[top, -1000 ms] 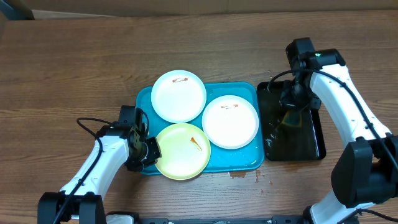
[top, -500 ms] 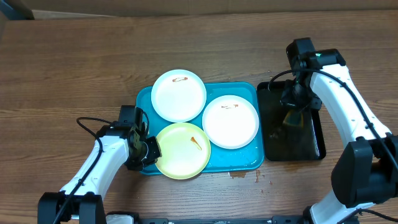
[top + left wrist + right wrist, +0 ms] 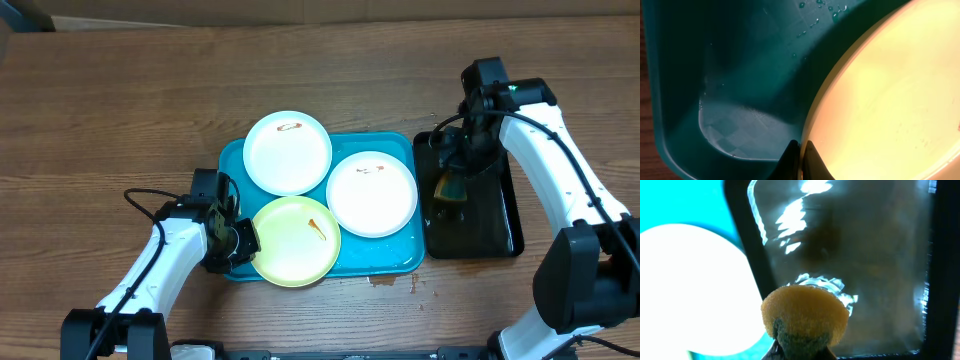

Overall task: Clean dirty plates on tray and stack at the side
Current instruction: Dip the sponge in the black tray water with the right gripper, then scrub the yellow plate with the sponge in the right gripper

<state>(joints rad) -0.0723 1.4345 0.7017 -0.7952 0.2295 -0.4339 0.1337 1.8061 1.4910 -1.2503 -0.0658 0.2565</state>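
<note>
The left end effector (image 3: 240, 244) is pinched almost closed on the left rim of the pale yellow-green round plate (image 3: 297, 243). That plate lies at the near-left corner of the large turquoise plastic tray (image 3: 400, 260), which rests on the brown wooden surface (image 3: 120, 110). One white round plate (image 3: 288, 152) overlaps the tray's far-left corner, and the other white plate (image 3: 371, 194) sits at its right side. The right end effector (image 3: 800, 351) clamps a yellow sponge (image 3: 805, 311) over the wet black tray (image 3: 495, 235), just beside that right-hand plate.
</note>
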